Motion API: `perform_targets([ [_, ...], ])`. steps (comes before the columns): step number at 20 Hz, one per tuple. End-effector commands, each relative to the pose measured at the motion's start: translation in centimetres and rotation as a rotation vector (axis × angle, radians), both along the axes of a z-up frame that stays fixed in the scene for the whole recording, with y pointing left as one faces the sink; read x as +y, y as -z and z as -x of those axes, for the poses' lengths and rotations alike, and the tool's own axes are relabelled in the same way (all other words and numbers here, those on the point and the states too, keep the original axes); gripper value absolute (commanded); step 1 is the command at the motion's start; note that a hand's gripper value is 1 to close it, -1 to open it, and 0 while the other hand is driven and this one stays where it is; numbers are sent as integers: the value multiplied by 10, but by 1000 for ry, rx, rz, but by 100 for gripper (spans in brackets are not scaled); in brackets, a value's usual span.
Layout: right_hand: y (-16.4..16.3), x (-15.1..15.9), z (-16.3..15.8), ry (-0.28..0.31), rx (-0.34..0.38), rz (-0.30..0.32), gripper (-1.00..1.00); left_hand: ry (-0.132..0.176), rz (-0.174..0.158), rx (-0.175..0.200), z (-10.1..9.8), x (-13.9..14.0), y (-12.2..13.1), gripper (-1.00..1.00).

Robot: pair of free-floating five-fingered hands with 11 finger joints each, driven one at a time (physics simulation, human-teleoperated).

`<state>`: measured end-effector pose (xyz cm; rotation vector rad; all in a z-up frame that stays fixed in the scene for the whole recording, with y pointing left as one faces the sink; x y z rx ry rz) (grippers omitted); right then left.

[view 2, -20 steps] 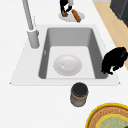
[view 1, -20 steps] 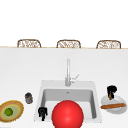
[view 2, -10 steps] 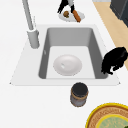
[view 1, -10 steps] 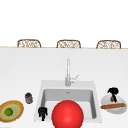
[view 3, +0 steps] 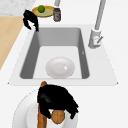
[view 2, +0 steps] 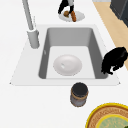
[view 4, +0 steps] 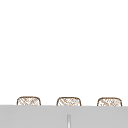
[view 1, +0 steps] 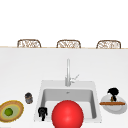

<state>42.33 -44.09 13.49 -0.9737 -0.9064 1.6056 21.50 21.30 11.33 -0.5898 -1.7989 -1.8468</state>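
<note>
My right hand (view 1: 113, 92) hangs over a white plate (view 1: 120, 109) on the counter to the right of the sink. Its fingers curl down around a round brown piece of food (view 3: 58, 117); the same hand (view 3: 56, 100) fills the near part of the right side view. A long brown stick of food (view 1: 112, 103) lies across the plate. My left hand (view 1: 42, 112) hovers at the front left corner of the sink (view 1: 41, 100), fingers drooping loosely, holding nothing. From the left side, this hand (view 2: 113, 61) sits over the sink's front rim. A white bowl (view 2: 67, 65) rests in the basin.
A dark jar (view 1: 28, 97) stands left of the sink, next to a woven yellow plate (view 1: 17, 108) with a lime (view 1: 9, 111). The faucet (view 1: 68, 72) rises behind the basin. A big red sphere (view 1: 67, 113) covers the sink's front rim. Three chair backs line the far edge.
</note>
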Motion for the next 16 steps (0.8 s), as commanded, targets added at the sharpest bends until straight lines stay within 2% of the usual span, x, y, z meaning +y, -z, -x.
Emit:
perform_targets([
  [1,11,0,3,0,-3,0,100,0,0,0,0,0,0,0],
  [5,4,-4,10,24,54,22,100,0,0,0,0,0,0,0],
  [11,8,-8,14,9,-41,23,100,0,0,0,0,0,0,0],
  [13,-7,-8,12,22,-99,-41,100,0,0,0,0,0,0,0],
  [14,-20,-7,11,28,-84,-11,100,0,0,0,0,0,0,0],
  [16,-34,-8,11,28,-76,-28,100,0,0,0,0,0,0,0],
])
